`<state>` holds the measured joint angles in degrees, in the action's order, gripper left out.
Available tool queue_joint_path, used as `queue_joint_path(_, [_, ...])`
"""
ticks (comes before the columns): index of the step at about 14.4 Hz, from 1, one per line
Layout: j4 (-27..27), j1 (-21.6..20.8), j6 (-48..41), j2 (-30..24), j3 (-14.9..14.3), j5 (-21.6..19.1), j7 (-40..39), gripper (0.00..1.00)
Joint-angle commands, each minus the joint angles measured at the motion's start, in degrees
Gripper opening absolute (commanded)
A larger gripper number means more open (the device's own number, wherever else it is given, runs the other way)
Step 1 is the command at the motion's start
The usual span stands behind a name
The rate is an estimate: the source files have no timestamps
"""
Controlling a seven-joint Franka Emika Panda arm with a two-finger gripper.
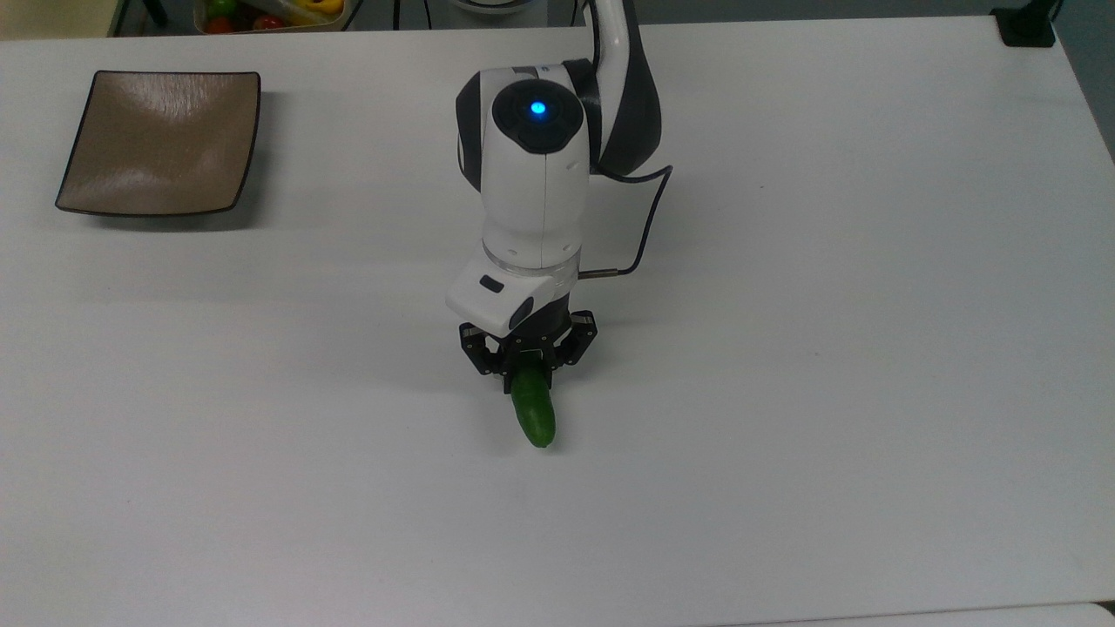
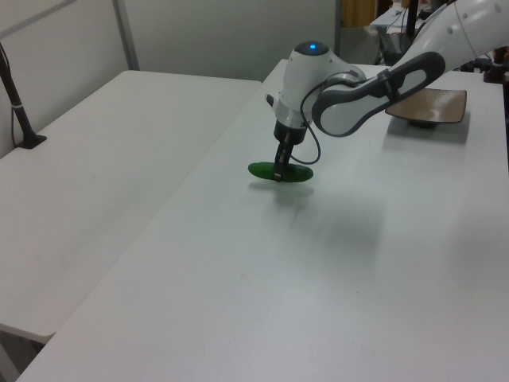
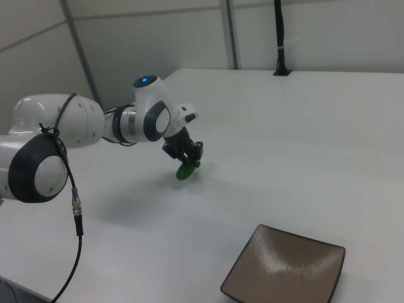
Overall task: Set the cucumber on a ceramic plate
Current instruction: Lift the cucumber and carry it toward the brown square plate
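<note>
The dark green cucumber hangs level just above the white table, its near end poking out below my gripper. My gripper is shut on the cucumber around its middle, as the left view and right view confirm. In the left view the cucumber casts a shadow beneath itself. The square brown ceramic plate sits bare at the top view's far left, well away from the gripper; it is also at the left view's upper right and the right view's bottom.
A container of colourful produce sits beyond the table's far edge near the plate. A black post base stands at the top view's upper right corner. A second white table adjoins in the left view's left.
</note>
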<state>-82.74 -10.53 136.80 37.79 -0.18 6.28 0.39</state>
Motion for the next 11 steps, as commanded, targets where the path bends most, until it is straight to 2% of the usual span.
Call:
queue_joint_path(1, [-3.12, 0.15, 0.13, -6.04, -0.08, -0.13, 1.19, 0.11])
queue_joint_path(7, [-7.61, 1.47, -6.79, -17.64, -0.52, -7.15, 0.75, 0.12])
queue_joint_path(11, [-10.94, 1.74, -13.65, -24.94, -0.78, -7.78, 0.58, 0.12])
